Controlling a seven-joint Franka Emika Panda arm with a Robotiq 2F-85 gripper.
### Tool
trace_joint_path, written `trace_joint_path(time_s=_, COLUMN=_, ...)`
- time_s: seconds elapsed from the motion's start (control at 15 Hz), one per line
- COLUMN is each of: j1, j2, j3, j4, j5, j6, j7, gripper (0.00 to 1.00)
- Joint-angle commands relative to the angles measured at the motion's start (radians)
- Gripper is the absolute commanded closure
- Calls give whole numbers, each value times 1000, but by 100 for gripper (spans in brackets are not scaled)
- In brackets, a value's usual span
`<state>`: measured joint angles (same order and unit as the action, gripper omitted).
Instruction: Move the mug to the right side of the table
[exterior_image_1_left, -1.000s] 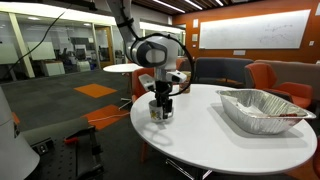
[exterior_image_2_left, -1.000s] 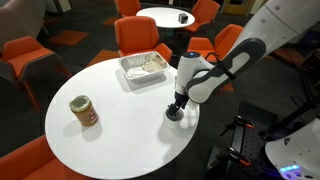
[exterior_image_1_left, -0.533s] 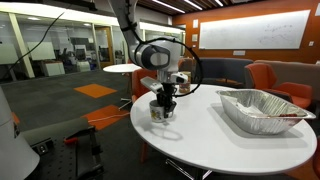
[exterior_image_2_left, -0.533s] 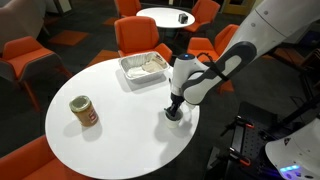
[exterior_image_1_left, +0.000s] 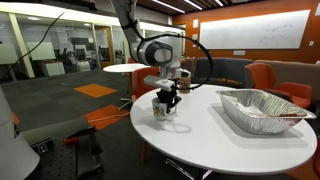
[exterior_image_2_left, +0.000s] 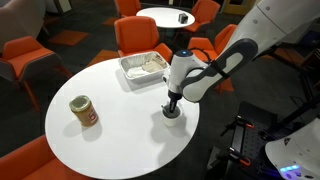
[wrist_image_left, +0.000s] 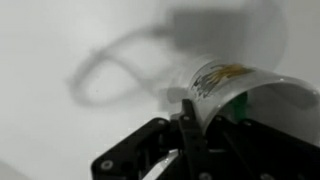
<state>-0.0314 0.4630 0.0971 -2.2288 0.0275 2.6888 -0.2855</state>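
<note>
The small white mug (exterior_image_1_left: 163, 107) sits at the edge of the large round white table (exterior_image_1_left: 215, 145), and in both exterior views my gripper (exterior_image_1_left: 167, 96) comes down on it from above. The gripper (exterior_image_2_left: 174, 103) is shut on the rim of the mug (exterior_image_2_left: 173, 112), which is close to the table (exterior_image_2_left: 110, 120) edge nearest the arm. In the wrist view one dark finger (wrist_image_left: 189, 125) presses the outside of the mug's (wrist_image_left: 228, 82) wall, just below its coloured print. The handle is hidden.
A large foil tray (exterior_image_1_left: 262, 108) lies further along the table, also visible as the foil tray (exterior_image_2_left: 145, 66). A small brown jar (exterior_image_2_left: 84, 111) stands on the opposite side. Orange chairs (exterior_image_2_left: 139, 36) ring the table, and a smaller round table (exterior_image_2_left: 165, 16) stands behind.
The jaws have gone from open around the mug's rim to shut on it. The gripper appears slightly lower than before.
</note>
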Motion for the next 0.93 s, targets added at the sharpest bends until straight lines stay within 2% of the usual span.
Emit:
trace_joint_path(time_s=0.0, j1=-39, j2=-15, j3=26, j4=59, j5=-68, j6=-51, j7=-156, gripper=97)
trace_joint_path(time_s=0.53, j1=-117, j2=83, j3=128, j4=290, j5=-111, j6=-117, j7=-566, gripper=97)
trace_joint_path(time_s=0.87, j1=-188, j2=145, j3=139, j4=400, j5=-106, j6=-217, j7=-909, gripper=97)
